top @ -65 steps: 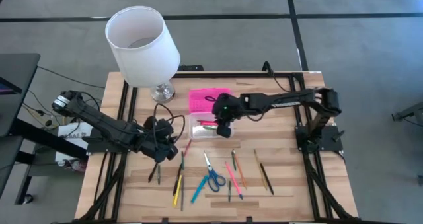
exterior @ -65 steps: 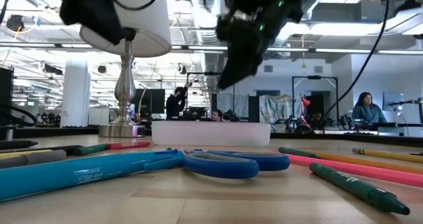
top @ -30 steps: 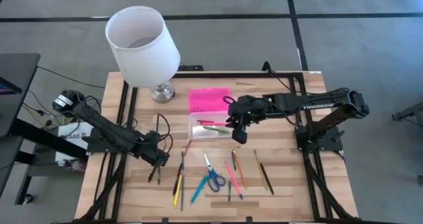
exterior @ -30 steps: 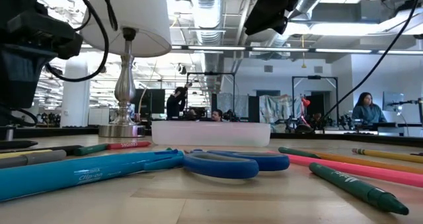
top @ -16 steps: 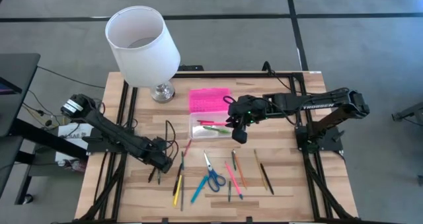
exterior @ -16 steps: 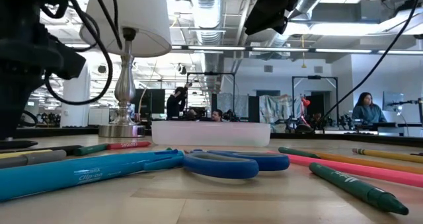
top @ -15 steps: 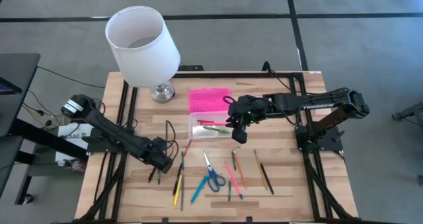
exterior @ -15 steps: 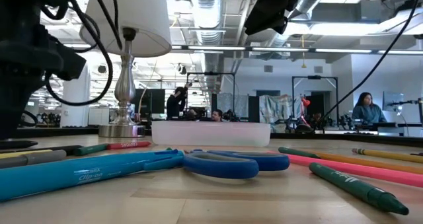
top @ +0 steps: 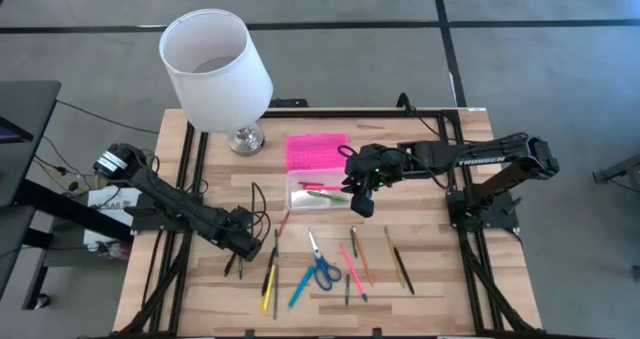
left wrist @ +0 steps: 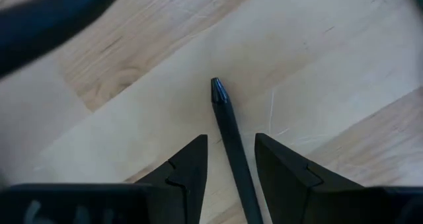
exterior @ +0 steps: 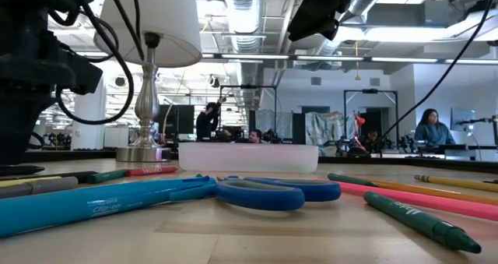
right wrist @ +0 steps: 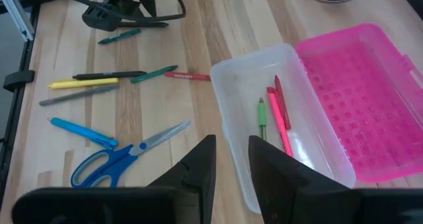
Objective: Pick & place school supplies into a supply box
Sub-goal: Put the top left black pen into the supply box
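Both jaws gape: my left gripper (left wrist: 228, 161) straddles a dark pen (left wrist: 231, 151); right gripper (right wrist: 231, 159) hovers unladen above the supply box (right wrist: 264, 128).

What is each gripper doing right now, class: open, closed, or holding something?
Left gripper: open, fingers either side of a dark pen on the table, not yet gripping.
Right gripper: open, empty, above the supply box.

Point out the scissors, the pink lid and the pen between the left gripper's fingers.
scissors (right wrist: 109, 163), right wrist view, blue handle.
pink lid (right wrist: 360, 92), right wrist view, ribbed middle.
dark pen (left wrist: 228, 128), left wrist view, barrel below the tip.
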Motion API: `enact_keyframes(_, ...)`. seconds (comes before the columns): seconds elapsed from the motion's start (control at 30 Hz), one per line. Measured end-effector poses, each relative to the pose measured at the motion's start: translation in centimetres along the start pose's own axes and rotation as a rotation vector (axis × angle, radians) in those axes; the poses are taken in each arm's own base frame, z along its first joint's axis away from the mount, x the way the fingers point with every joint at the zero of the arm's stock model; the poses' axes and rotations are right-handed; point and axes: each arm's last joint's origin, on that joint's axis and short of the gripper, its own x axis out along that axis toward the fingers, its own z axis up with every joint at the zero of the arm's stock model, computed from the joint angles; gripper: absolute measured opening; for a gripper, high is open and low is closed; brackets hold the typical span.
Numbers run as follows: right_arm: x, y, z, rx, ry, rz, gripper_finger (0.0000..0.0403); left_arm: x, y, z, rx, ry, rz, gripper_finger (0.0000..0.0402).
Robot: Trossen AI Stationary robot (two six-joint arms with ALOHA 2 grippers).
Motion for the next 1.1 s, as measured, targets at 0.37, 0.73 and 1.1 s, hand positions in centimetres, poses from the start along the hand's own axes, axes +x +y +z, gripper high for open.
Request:
enact_keyframes(0.37,0.0,0.0,0.0,0.017,0.001,0.001,0.0082,1.3,0.7,-0.3,0.006,0.042,-0.018,0.0121)
enact_keyframes(0.73,0.0,0.0,0.0,0.018,0.000,0.001,0.0082,1.4,0.9,-0.3,-0.029,0.045,-0.006,0.0109)
enact_keyframes(1.1,0.0,0.0,0.0,0.017,0.001,0.001,0.0082,1.4,0.9,-0.3,-0.033,0.036,0.001,0.0024)
